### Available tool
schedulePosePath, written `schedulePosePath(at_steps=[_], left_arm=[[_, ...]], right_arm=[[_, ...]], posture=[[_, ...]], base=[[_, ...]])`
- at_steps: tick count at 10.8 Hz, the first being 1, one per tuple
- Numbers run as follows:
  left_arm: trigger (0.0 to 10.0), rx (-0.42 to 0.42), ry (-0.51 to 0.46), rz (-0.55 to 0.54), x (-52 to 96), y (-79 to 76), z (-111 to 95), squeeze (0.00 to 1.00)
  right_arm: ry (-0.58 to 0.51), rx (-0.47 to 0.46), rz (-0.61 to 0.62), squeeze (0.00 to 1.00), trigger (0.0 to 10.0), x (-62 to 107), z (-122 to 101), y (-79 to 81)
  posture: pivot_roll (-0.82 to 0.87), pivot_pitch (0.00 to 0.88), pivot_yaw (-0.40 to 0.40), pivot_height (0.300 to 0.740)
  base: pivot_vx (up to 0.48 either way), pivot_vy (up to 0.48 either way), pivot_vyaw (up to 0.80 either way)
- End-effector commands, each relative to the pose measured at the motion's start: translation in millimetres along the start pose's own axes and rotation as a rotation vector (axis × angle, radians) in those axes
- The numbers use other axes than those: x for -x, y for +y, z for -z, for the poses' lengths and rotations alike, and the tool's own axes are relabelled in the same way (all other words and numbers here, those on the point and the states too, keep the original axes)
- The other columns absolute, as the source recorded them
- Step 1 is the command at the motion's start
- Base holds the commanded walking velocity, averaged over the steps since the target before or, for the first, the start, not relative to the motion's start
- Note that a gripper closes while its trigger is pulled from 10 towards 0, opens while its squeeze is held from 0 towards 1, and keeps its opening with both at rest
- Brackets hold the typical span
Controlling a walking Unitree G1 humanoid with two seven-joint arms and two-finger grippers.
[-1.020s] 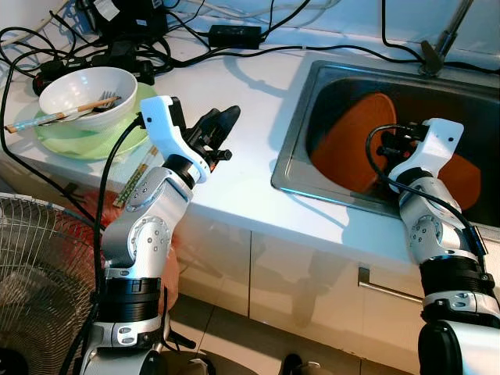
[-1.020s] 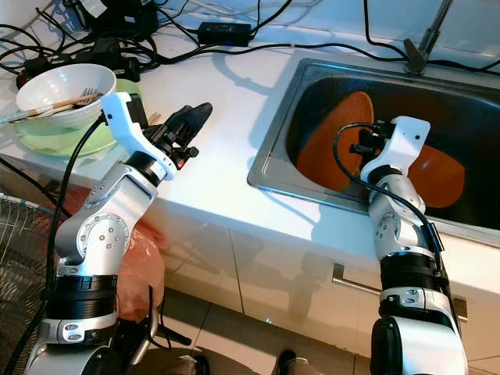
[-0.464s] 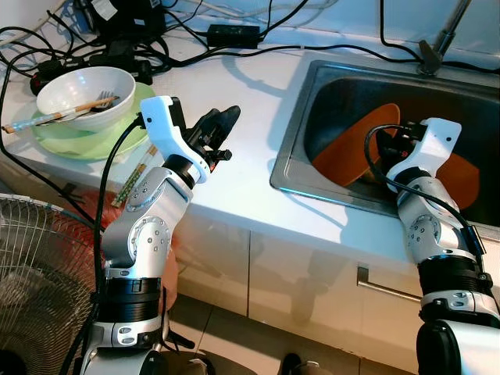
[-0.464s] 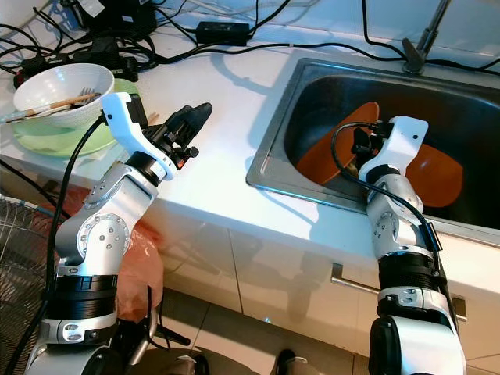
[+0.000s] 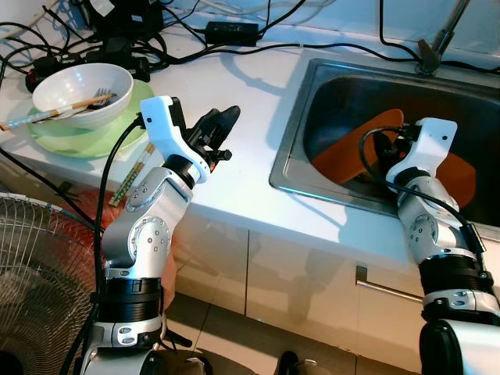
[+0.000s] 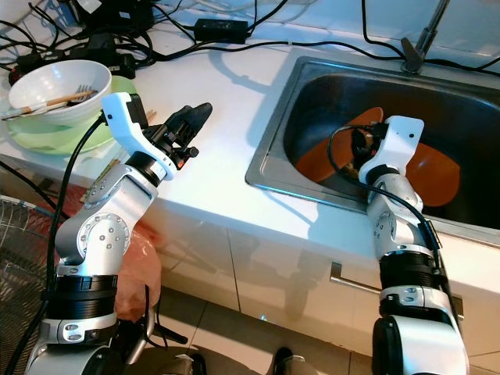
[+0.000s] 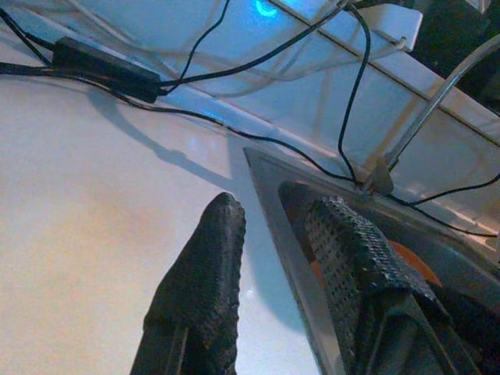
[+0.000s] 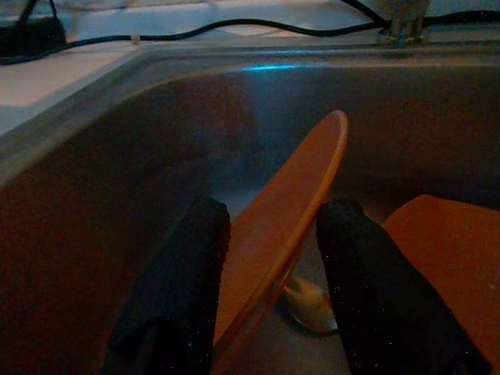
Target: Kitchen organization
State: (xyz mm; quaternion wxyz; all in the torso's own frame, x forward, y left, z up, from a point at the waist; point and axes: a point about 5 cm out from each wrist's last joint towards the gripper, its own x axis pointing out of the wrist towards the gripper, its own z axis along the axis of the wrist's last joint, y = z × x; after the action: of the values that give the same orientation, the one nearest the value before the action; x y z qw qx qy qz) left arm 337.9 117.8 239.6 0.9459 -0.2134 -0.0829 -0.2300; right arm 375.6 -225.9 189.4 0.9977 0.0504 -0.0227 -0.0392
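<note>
Right claw [image 8: 269, 258] down in the sink [image 5: 291, 133], fingers clamped on the rim of a tilted orange plate [image 8: 285, 207], spoon [image 8: 308, 306] beneath. Second orange plate [image 5: 461, 176] flat beside. Left claw [image 7: 285, 258] above the counter [image 5: 242, 133], fingers apart.

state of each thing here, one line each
left claw: open, empty, over the counter
right claw: fingers clamped on the tilted orange plate's rim
tilted orange plate: one edge lifted, in the sink
second orange plate: flat
white bowl: upright on the green plate, holding utensils
</note>
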Motion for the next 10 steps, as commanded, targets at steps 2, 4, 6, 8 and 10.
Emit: schedulePosePath(at_steps=[2, 4, 6, 8, 10], left_arm=[[10.0, -0.009, -0.001, -0.011, 2.1, 0.6, 0.3, 0.0], [10.0, -0.009, -0.001, -0.011, 2.1, 0.6, 0.3, 0.0], [10.0, -0.009, -0.001, -0.011, 2.1, 0.6, 0.3, 0.0], [10.0, -0.009, -0.001, -0.011, 2.1, 0.6, 0.3, 0.0], [10.0, -0.009, -0.001, -0.011, 2.1, 0.6, 0.3, 0.0]], right_arm=[[0.013, 0.022, 0.008, 0.0, 10.0, -0.3, 2.7, -1.9], [0.013, 0.022, 0.008, 0.0, 10.0, -0.3, 2.7, -1.9], [0.013, 0.022, 0.008, 0.0, 10.0, -0.3, 2.7, -1.9], [0.013, 0.022, 0.008, 0.0, 10.0, -0.3, 2.7, -1.9], [0.013, 0.022, 0.008, 0.0, 10.0, -0.3, 2.7, -1.9]], posture=[[0.08, 0.195, -0.006, 0.74], [0.08, 0.195, -0.006, 0.74], [0.08, 0.195, -0.006, 0.74], [0.08, 0.195, -0.006, 0.74], [0.08, 0.195, -0.006, 0.74]], base=[[0.0, 0.0, 0.0], [0.0, 0.0, 0.0], [0.0, 0.0, 0.0], [0.0, 0.0, 0.0], [0.0, 0.0, 0.0]])
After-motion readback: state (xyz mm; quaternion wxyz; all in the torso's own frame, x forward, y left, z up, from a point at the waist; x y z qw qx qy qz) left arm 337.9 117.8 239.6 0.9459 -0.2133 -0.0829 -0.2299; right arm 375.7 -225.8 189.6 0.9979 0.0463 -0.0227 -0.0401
